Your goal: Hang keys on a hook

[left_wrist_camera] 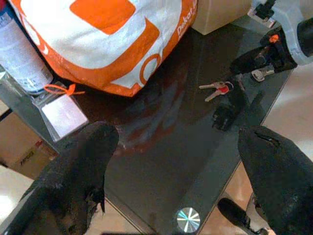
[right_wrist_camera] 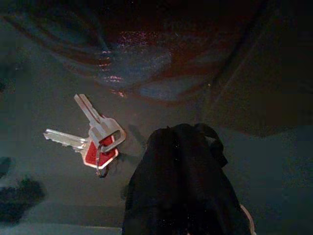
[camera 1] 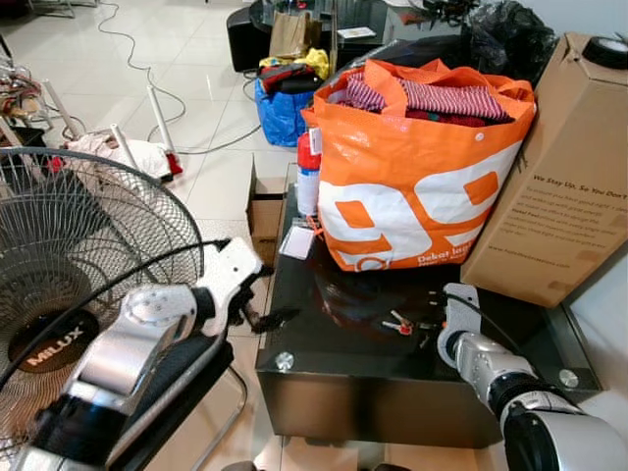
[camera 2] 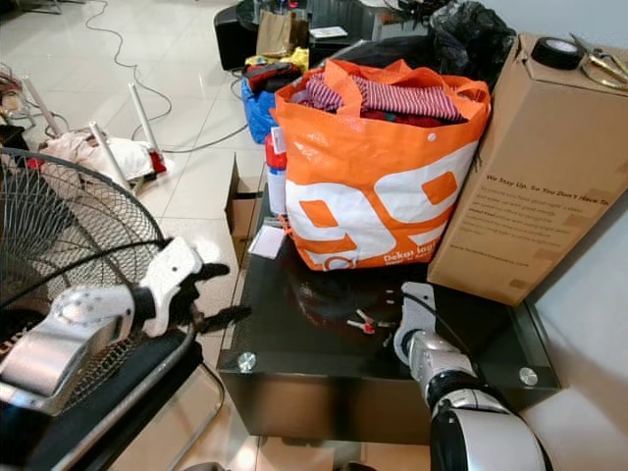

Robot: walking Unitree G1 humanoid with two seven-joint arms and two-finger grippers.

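Note:
A small bunch of silver keys with a red tag (camera 1: 397, 324) lies flat on the dark glass table (camera 1: 324, 368), in front of the orange bag. My right gripper (camera 1: 426, 330) rests low over the table just right of the keys. Its fingers (right_wrist_camera: 178, 171) are shut together with nothing in them, their tips a short way from the keys (right_wrist_camera: 95, 139). My left gripper (camera 1: 263, 297) hovers off the table's front-left edge. In the left wrist view it is open (left_wrist_camera: 179, 136), fingers spread wide, and looks across the table at the keys (left_wrist_camera: 218, 88).
A full orange shopping bag (camera 1: 412, 186) and a tall cardboard box (camera 1: 559, 167) fill the back of the table. A spray can (camera 1: 308, 177) and a white card (camera 1: 297, 242) sit at its left. A standing fan (camera 1: 69, 265) is close on my left.

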